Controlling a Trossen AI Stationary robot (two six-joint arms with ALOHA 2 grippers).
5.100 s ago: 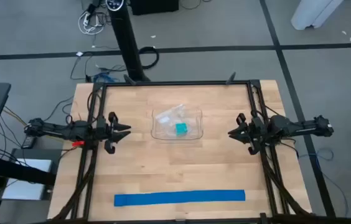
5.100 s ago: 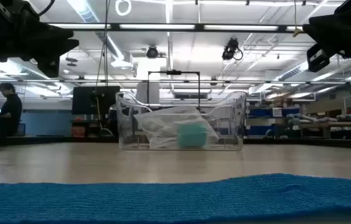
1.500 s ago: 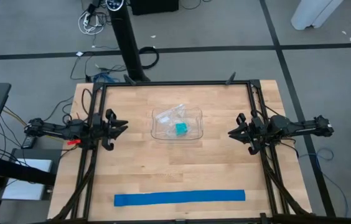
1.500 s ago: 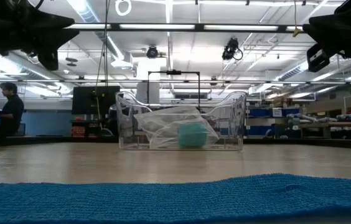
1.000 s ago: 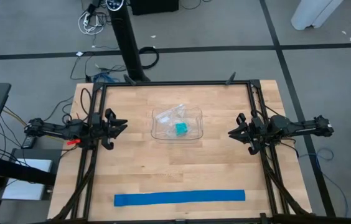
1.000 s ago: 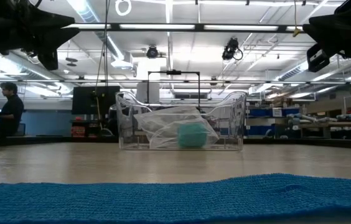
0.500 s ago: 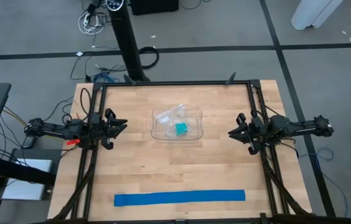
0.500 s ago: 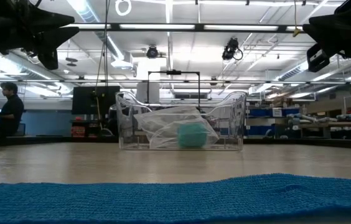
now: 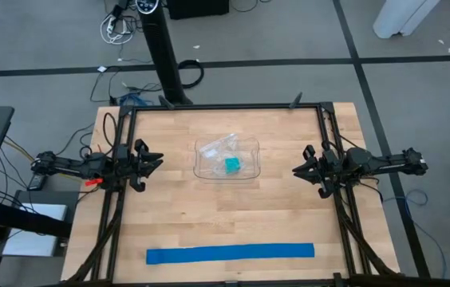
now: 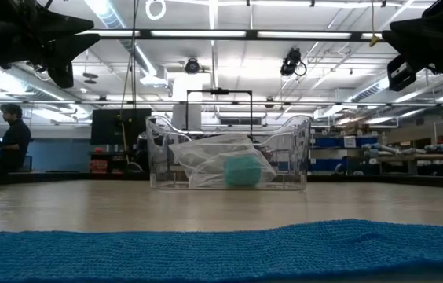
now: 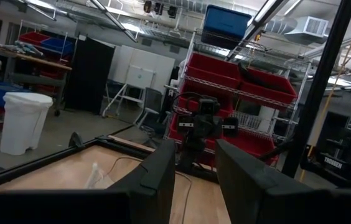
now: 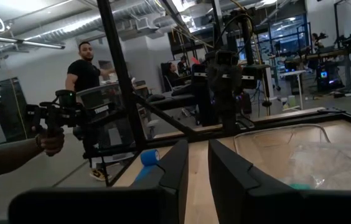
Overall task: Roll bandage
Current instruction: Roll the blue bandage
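Bandage (image 9: 230, 253) flat, unrolled strip along near edge of bench (image 9: 169, 207), well apart from both arms. Left gripper (image 9: 159, 163) above left side, fingers spread, holding nothing. Right gripper (image 9: 296, 170) above right side, narrow gap, holding nothing. Clear tray (image 9: 226, 160) between them, teal block (image 9: 232, 165) inside.

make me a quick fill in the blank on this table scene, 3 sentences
The bandage lies flat as a long ______ strip near the table's front edge.
The teal block sits inside the clear ______ at the table's middle.
Neither the left gripper nor the right gripper touches the bandage; both hang ______ the table.

Missing words: blue; tray; above
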